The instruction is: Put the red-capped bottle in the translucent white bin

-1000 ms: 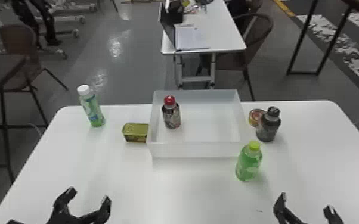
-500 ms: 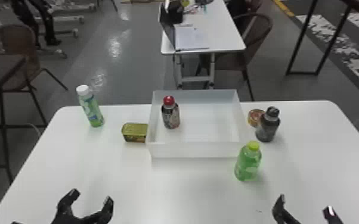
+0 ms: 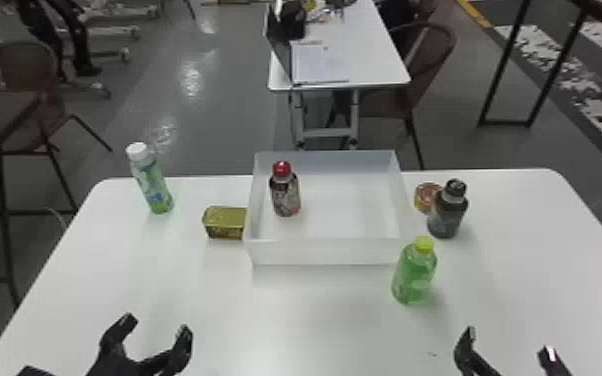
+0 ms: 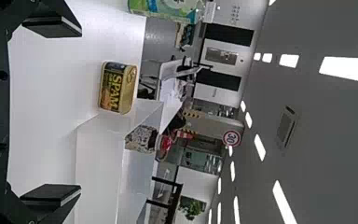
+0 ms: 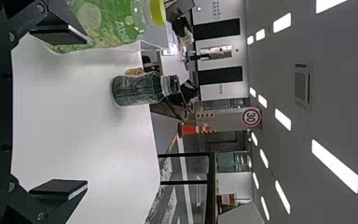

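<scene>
Left fingers (image 3: 182,345): spread wide over the near bench (image 3: 215,310), nothing between them.
Right fingers (image 3: 464,345): spread too, nothing pinched, so no letting go needed imo.
Step in hand: looks like the drop-off is done, so I'd call it parking 2 arms neatly.
Green bottle (image 3: 414,275): upright near the bin's front right corner, and it's the easiest to clip. If the right arm has to move, lift it or back it off toward the robot, no sideways sweep.
Translucent white bin (image 3: 325,252): looks light, so a bump could slide it and rock what's inside. Don't nudge it to "fix" anything.
Gold tin (image 3: 226,222): just beside the bin's left wall, can't tell if they touch. Go high if the left arm passes there.
Dark bottle (image 3: 445,217): upright, right of the bin, in front of the round tin (image 3: 424,197).
Red-capped bottle (image 3: 285,195): upright inside the bin, toward the left wall. Leave it alone, re-gripping only risks a tip.
White-capped bottle (image 3: 152,182): far left, well apart from the bin, no reason to go near.
</scene>
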{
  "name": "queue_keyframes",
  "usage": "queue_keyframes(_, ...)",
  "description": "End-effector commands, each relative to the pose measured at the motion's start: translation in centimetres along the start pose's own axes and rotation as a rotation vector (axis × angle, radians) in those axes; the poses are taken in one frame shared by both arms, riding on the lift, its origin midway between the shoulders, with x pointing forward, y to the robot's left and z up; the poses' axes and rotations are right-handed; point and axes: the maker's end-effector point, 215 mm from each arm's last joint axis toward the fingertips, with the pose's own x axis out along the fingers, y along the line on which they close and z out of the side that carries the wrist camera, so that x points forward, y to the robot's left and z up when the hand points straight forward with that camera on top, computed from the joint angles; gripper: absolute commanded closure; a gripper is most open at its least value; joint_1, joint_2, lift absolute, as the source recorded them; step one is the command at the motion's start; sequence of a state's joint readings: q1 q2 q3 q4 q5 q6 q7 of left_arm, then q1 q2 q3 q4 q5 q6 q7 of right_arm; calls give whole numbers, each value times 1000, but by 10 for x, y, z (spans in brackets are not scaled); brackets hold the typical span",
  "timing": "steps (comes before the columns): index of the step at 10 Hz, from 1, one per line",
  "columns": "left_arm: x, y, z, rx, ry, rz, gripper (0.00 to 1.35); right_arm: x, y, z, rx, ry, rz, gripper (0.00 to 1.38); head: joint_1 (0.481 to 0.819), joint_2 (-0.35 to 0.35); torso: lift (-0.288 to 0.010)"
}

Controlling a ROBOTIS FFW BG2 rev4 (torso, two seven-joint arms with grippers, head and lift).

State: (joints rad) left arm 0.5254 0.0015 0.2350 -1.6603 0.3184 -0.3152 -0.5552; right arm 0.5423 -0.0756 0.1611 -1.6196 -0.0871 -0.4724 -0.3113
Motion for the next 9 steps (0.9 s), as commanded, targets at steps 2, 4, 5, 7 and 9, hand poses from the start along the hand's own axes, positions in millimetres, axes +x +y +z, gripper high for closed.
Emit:
queue_keyframes(2,3,-4,-1,-13,0,-3,122,0,1,-1,3,3,-1,194,695,67,-75)
queue_keyframes(4,2,-3,-4,-18,5,-2,122,-1,1,-2,4,4,-2,194,695,65,-75)
queue_keyframes(5,2,-3,-4,-21,8,-2,122,-1,1,-3,3,6,-2,194,695,65,-75)
queue_keyframes(7,3,-4,-5,-22,9,-3,122,-1,1,-4,6,8,-3,194,695,64,-75)
queue_keyframes(9,-1,-1,-8,-13,24,9,122,-2,2,-4,7,8,-2,194,695,65,-75)
